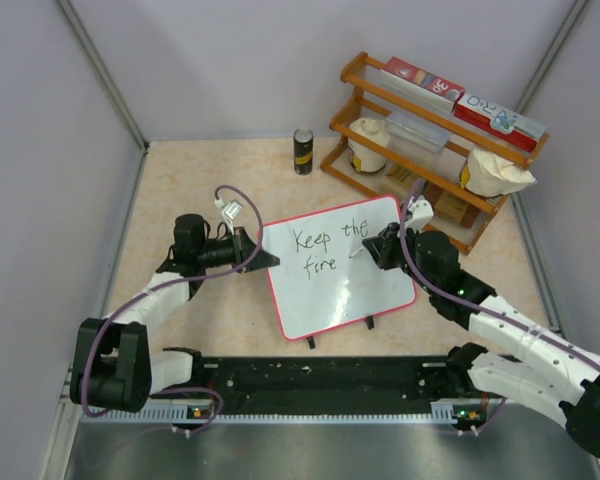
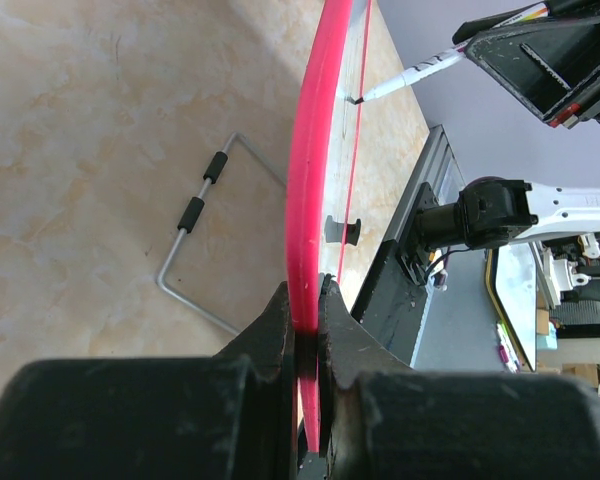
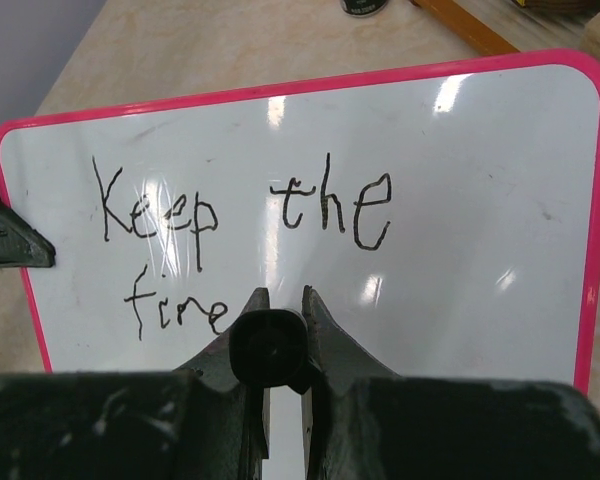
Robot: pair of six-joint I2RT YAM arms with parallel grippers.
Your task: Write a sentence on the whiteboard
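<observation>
1. The whiteboard (image 1: 352,292) rests on the table (image 1: 185,185), between the two arms.
2. The sentence (image 1: 327,247) reads "Keep the fire" in two handwritten black lines.
3. The left gripper (image 1: 264,258) is clamped on the board's left pink rim.
4. The right gripper (image 1: 373,250) is closed around a marker (image 2: 410,75), whose tip is just right of "fire".

We're seeing the left gripper (image 1: 267,258) clamping the whiteboard (image 1: 345,298) at its left edge. The right gripper (image 1: 373,248) is holding a marker (image 1: 359,254), tip just right of "fire". The sentence (image 1: 327,250) is reading "Keep the fire". A can (image 1: 303,151) and a wooden rack (image 1: 430,150) are standing behind.
</observation>
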